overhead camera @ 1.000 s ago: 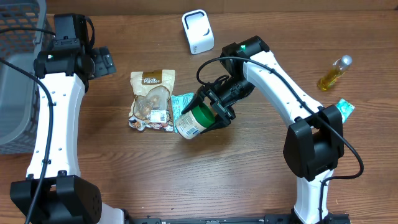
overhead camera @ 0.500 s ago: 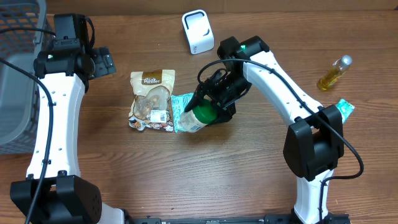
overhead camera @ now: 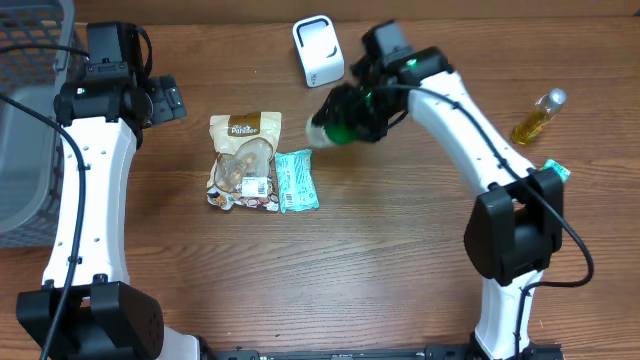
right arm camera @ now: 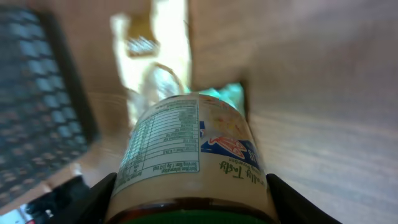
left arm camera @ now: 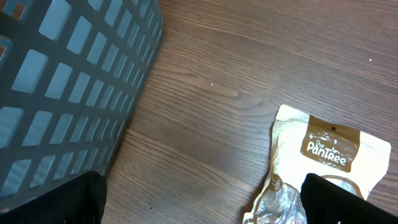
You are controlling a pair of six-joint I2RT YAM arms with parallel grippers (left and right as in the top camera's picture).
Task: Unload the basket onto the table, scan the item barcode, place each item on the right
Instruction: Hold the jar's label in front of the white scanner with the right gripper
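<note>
My right gripper point(overhead camera: 347, 122) is shut on a jar point(overhead camera: 330, 130) with a green lid and a pale printed label, holding it on its side above the table. The jar hangs just below and to the right of the white barcode scanner point(overhead camera: 318, 50), apart from it. The right wrist view shows the jar point(right arm camera: 186, 143) filling the space between both fingers point(right arm camera: 93, 202), its nutrition panel facing up; I cannot make out a barcode. Far left, my left gripper point(overhead camera: 165, 100) stands open with nothing in it, and bare wood shows between its fingertips point(left arm camera: 50, 199).
A beige Pantree snack pouch point(overhead camera: 243, 160) and a teal packet point(overhead camera: 297, 180) lie side by side left of centre. A grey mesh basket point(overhead camera: 30, 120) fills the left edge. At the right sit a yellow oil bottle point(overhead camera: 538, 118) and another teal packet point(overhead camera: 556, 175).
My right arm has carried the jar from beside the teal packet down and back toward the scanner. The left arm has not moved.
</note>
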